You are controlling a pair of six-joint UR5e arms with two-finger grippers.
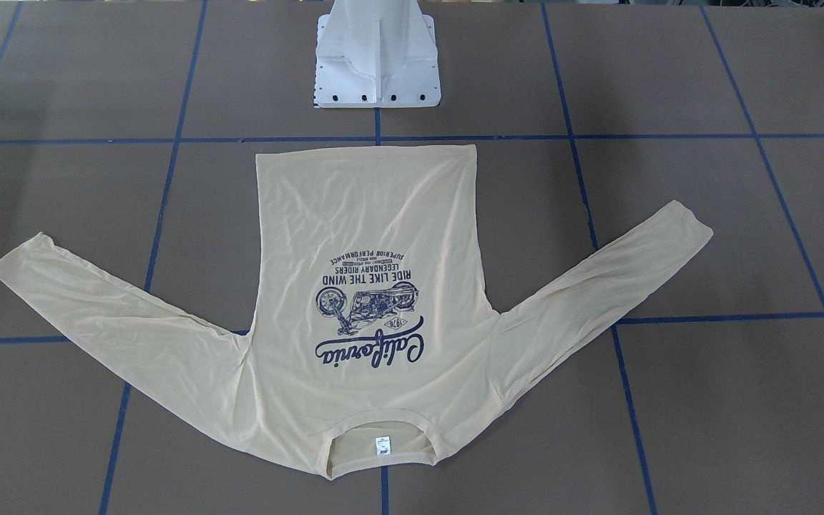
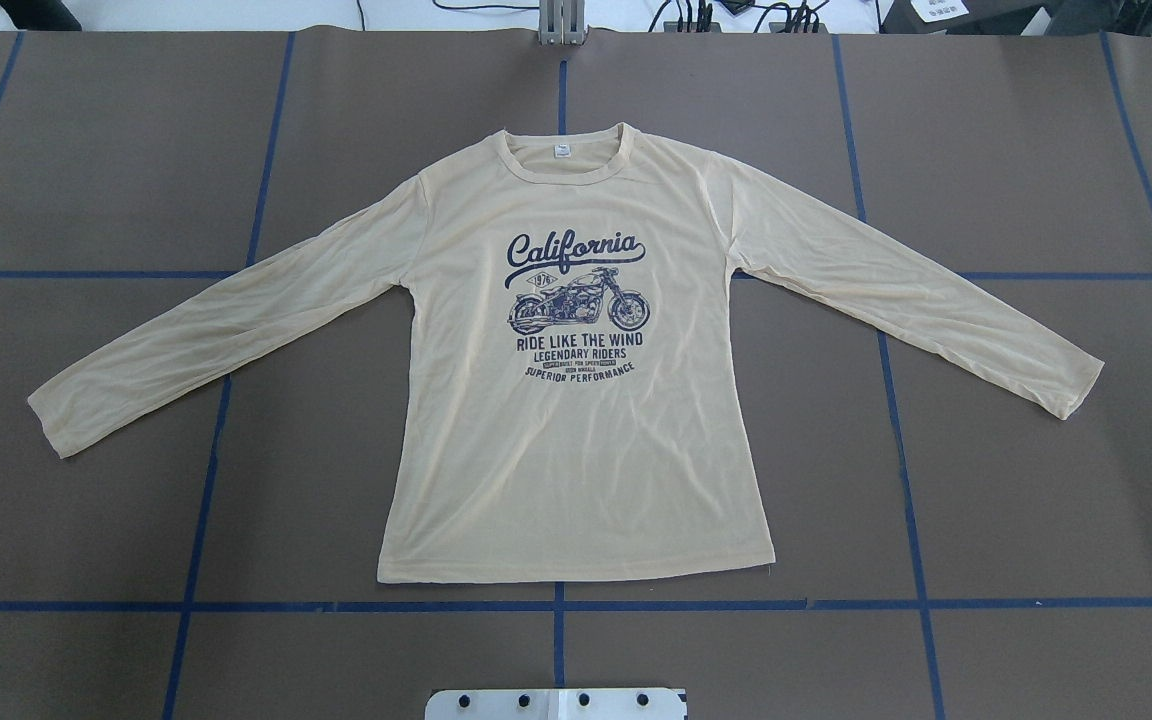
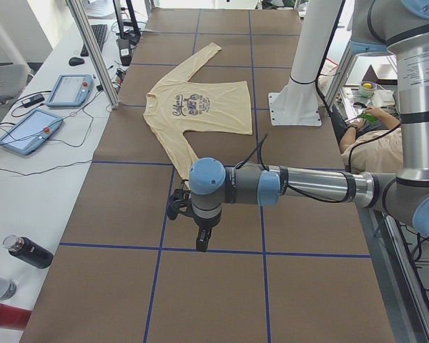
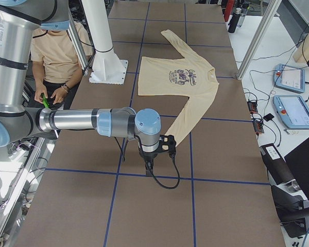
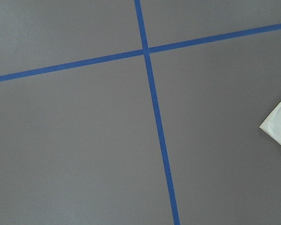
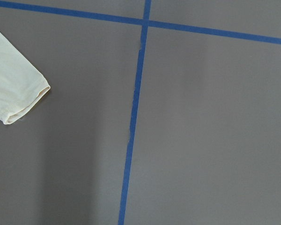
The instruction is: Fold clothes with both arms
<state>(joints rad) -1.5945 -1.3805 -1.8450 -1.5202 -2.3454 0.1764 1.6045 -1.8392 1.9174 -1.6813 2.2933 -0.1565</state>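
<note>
left arm (image 3: 307,187) stretched out high over the table (image 2: 86,150), left gripper (image 3: 201,245) pointing down just beyond the left cuff (image 2: 51,420), apart from the fabric. It's only seen side-on, so can't tell if the fingers are spread or closed

T-shirt (image 2: 576,470) lies flat mid-table, unfolded, print (image 2: 576,300) up. Body long axis runs near-far: hem (image 2: 576,575) on the near side toward the pedestal base (image 2: 556,703), collar (image 2: 563,178) and neck label (image 2: 562,152) on the far side. Sleeves splay out left and right, each slanting back toward the near side, cuffs well apart from the body

right cuff (image 2: 1081,390) flat on the table. right arm (image 4: 77,119) reaches out past it, right gripper (image 4: 149,165) pointing down near the cuff, not touching it. Side view only again, grip state can't tell
</note>
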